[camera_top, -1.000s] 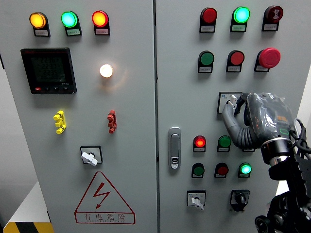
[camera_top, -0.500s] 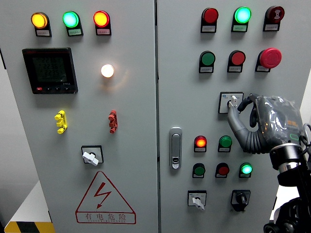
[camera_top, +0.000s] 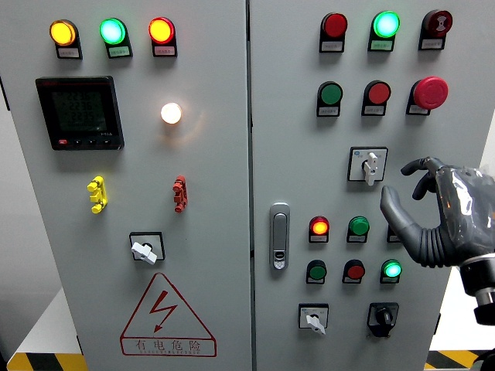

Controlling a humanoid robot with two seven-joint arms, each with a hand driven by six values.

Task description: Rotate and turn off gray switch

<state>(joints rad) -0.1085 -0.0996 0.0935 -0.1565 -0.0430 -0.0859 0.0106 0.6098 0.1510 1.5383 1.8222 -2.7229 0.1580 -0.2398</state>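
The gray rotary switch (camera_top: 370, 165) sits in a square black-framed plate on the right cabinet door, its pale knob standing upright. My right hand (camera_top: 402, 187), grey and glossy, hovers just right of and slightly below it, apart from the knob. Its fingers (camera_top: 418, 168) are spread and loosely curved, holding nothing. The left arm does not show.
Round lamps and buttons surround the switch: a red mushroom button (camera_top: 429, 92) above, lit red (camera_top: 318, 226) and green (camera_top: 392, 269) lamps below. Two more rotary switches (camera_top: 312, 318) (camera_top: 380, 315) sit lower down, and a door handle (camera_top: 278, 236) at centre. The left door carries a meter (camera_top: 79, 112).
My right hand has let go of the gray switch and drawn back to the right and down. The knob is now uncovered and stands upright.
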